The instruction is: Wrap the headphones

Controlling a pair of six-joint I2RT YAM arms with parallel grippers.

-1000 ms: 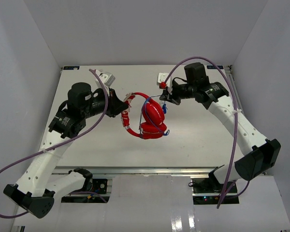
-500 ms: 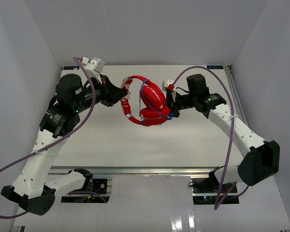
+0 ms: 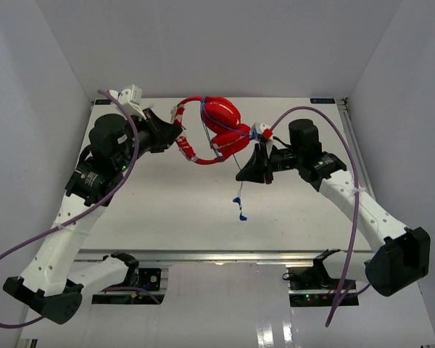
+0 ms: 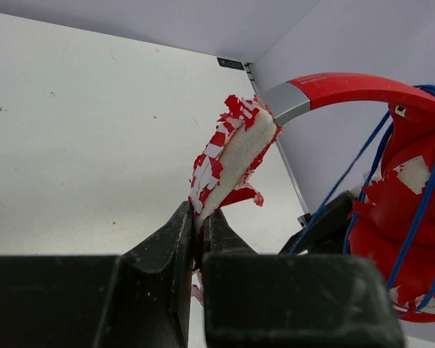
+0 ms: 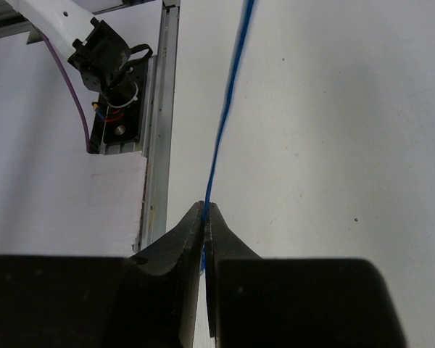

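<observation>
Item: headphones (image 3: 219, 123), aloft over table (image 3: 167, 210) far centre; left gripper (image 4: 198, 217) pinched on headband padding (image 4: 232, 156); right gripper (image 5: 205, 210) pinched on cable (image 5: 228, 94). Risk: thin cable slipping free, loops unwinding; flaking padding tearing.

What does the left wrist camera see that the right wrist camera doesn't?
Only the left wrist view: the left gripper pinching the peeling headband, and the red ear cups. Only the right wrist view: the right gripper pinching a straight stretch of the blue cable, and the metal rail. Both: the blue cable and the white table.
</observation>
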